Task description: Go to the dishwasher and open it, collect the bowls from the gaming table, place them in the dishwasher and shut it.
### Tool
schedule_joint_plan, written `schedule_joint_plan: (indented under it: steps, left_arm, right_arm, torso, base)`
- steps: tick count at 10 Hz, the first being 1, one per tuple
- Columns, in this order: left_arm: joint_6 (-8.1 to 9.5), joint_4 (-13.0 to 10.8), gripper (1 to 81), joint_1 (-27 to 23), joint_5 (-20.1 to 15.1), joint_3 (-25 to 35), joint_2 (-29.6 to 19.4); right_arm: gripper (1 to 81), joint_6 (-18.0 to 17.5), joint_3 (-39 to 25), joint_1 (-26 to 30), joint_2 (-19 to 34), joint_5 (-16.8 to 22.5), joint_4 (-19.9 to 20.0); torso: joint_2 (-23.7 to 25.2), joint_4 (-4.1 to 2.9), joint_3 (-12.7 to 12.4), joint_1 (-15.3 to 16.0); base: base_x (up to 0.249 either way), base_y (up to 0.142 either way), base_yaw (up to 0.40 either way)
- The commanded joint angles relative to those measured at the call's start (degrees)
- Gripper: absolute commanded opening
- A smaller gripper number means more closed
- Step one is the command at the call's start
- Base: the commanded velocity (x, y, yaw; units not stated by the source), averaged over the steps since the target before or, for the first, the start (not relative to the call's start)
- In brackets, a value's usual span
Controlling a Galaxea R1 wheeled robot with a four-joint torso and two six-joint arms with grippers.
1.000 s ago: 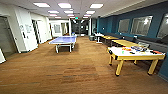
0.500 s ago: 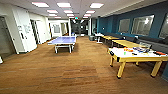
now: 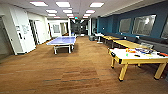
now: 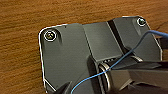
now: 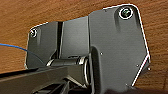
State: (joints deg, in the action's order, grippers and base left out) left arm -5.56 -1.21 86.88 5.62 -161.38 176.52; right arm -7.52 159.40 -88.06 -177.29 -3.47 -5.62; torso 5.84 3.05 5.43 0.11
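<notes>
Ahead, your gaming table [image 3: 137, 57] holds blurred items, ping-pong table [image 3: 62, 40] far left; gripper states: cannot tell.

A: What do the arms show?
B: Both wrists hang over the floor, their dark plates facing down.
A: And the fingers?
B: Too hard to make out.

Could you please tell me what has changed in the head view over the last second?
The whole picture has shifted, so the camera moved with the robot rather than the furniture. The gaming table with yellow sides now sits slightly lower and further right in the frame, and the blue table-tennis table has drifted a little to the left. The small things on the gaming table's white top and the wooden floor look unchanged.
</notes>
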Motion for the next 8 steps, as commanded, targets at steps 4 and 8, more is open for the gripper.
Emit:
schedule_joint_plan:
  steps: [4,8]
  left_arm:
    - [0.2,0.5,81.1,-2.9,-2.63,-0.08,0.15]
    - [0.11,0.42,81.1,-2.9,-2.72,-0.17,0.24]
  right_arm:
    - [81.1,0.14,-0.24,2.76,-0.37,2.51,-0.44]
    - [81.1,0.14,-0.16,2.84,-0.37,2.51,-0.44]
  torso:
    - [0.0,0.0,-0.02,0.0]
    - [0.0,0.0,-0.02,-0.02]
  base:
    - [0.228,0.0,0.0]
    - [0.235,0.0,0.0]
